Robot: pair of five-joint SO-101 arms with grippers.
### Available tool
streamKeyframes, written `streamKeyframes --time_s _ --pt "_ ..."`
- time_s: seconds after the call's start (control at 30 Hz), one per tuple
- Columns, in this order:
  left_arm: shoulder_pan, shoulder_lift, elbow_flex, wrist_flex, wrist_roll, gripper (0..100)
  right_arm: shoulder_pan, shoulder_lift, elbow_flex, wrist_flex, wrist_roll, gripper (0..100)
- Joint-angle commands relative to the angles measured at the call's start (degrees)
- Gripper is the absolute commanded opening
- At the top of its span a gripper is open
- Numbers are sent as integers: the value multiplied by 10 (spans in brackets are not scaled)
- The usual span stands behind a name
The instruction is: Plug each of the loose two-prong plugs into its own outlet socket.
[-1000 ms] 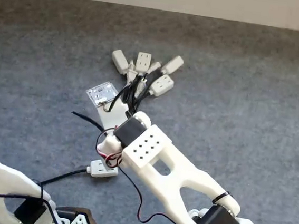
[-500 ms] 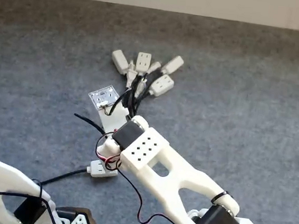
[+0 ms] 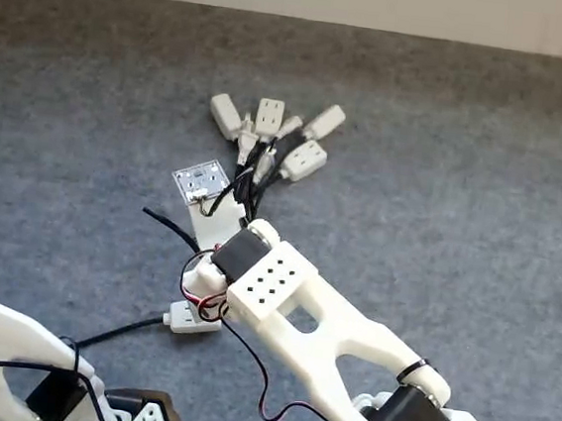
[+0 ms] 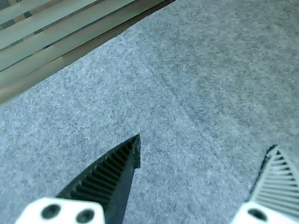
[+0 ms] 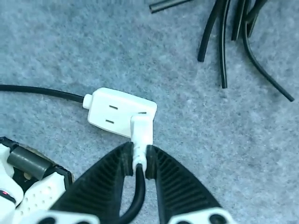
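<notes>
The right gripper (image 5: 138,156) has its black fingers (image 5: 110,170) clamped on a white two-prong plug (image 5: 141,133), with the black cord (image 5: 135,196) running back between them. Just past the fingertips, the plug's nose touches a white outlet socket (image 5: 117,112). A bunch of plugs and sockets (image 3: 269,125) lies well ahead. The left gripper (image 4: 203,151) hangs with its fingers (image 4: 112,175) spread apart over grey carpet (image 4: 187,70).

Carpeted room: grey carpet (image 3: 482,190) meets pale wall (image 3: 381,1).

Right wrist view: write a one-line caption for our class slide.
Right arm's jaws grip a white two-prong plug, its tip at a white outlet socket on grey carpet, black cords beyond.
</notes>
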Motion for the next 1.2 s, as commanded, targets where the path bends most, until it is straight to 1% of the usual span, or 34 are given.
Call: streamKeyframes --time_s 0.0,0.2,0.43,0.73,1.17 --pt "-7 -9 -26 4 4 389 -9 -4 -2 -1 -9 6" --pt "-7 -9 -26 4 4 389 -46 -4 21 -10 -9 6" --pt "-7 -9 -26 4 4 389 -44 -3 25 -24 -9 6" --pt "-7 -9 -26 4 4 389 6 -3 26 -7 -6 6" --pt "-7 -9 -26 4 4 389 7 1 26 -5 -4 6"
